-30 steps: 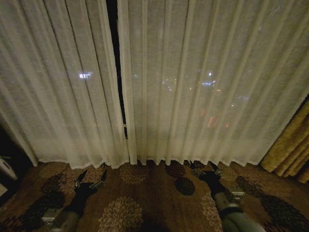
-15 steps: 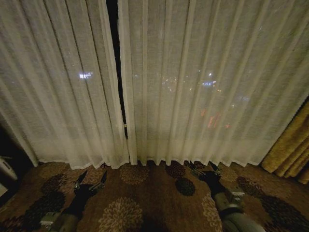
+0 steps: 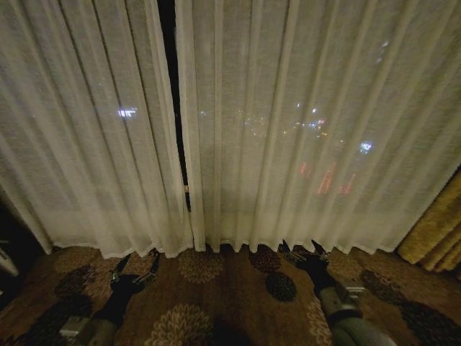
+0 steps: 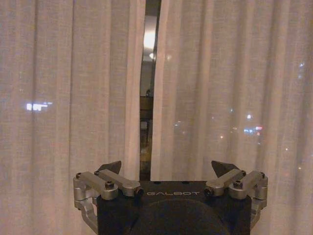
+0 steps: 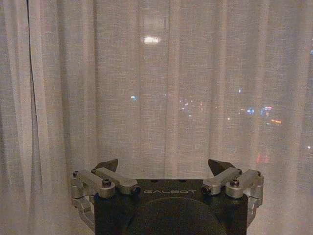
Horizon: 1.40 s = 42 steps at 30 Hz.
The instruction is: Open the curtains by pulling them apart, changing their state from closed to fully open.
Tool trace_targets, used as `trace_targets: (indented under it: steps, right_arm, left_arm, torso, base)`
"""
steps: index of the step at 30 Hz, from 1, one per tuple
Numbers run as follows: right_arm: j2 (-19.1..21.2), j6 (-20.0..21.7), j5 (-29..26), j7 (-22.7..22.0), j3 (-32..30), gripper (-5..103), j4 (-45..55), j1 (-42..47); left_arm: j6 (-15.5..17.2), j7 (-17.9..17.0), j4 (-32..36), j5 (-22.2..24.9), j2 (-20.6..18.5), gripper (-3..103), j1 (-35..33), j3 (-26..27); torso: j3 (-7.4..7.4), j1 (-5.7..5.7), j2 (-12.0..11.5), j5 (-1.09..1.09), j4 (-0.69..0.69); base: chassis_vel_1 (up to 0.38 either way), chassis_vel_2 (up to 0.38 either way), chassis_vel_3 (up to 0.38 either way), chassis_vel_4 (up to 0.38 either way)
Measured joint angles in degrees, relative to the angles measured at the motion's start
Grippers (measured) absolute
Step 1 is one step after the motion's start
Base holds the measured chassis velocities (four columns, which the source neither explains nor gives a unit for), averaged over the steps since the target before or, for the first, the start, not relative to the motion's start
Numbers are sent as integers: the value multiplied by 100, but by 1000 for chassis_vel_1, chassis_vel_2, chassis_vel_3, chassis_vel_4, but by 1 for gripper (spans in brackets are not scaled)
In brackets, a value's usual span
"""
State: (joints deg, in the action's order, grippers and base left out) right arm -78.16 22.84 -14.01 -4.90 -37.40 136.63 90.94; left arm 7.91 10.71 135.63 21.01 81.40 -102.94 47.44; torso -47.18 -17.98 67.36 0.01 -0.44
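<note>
Curtains: two sheer panels, left panel and right panel, spanning the frame; long axis vertical; nearly closed
Gap: dark slit, upper left of centre
Left gripper: lower left, fingers spread, empty; nearer the slit, which lies up-right
Right gripper: lower right, fingers spread, empty; near right panel's hem

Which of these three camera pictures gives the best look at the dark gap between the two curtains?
The left wrist view: the gap runs down its middle, facing the open left gripper, with a lit room visible through it. The head view shows the gap as a thin dark slit from above. The right wrist view catches a sliver at its edge.
</note>
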Motion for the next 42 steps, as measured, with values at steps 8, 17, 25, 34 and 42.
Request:
trace_targets:
  steps: [8, 17, 25, 34, 42]
  right_arm:
    - [-10, -4, 3, 55, 11, 100, -39, -26]
    - [-18, -7, 6, 64, 27, 100, -66, -37]
    - [-23, -10, 7, 66, 30, 100, -75, -32]
    - [-35, -13, 9, 68, 45, 100, -57, -23]
    - [-35, -20, 10, 70, 45, 100, -45, -7]
  left_arm:
    - [-5, 6, -27, 1, -11, 100, 15, 1]
    - [-68, 39, -70, -2, -1, 100, 6, -11]
    - [-156, 132, -83, -9, 22, 100, -36, -10]
    - [-197, 149, -66, -12, 29, 100, -64, -9]
    - [-222, 158, -65, -31, 50, 100, -75, -17]
  torso:
    - [-1, -1, -1, 1, 0]
    - [0, 0, 0, -1, 0]
    - [0, 0, 0, 0, 0]
    - [0, 1, 0, 0, 0]
    - [0, 1, 0, 0, 0]
  base:
    - [-86, 216, 79, -227]
    - [-40, 253, 48, -249]
    - [-32, 224, 37, -231]
    - [-45, 249, 47, -248]
    - [-47, 255, 41, -258]
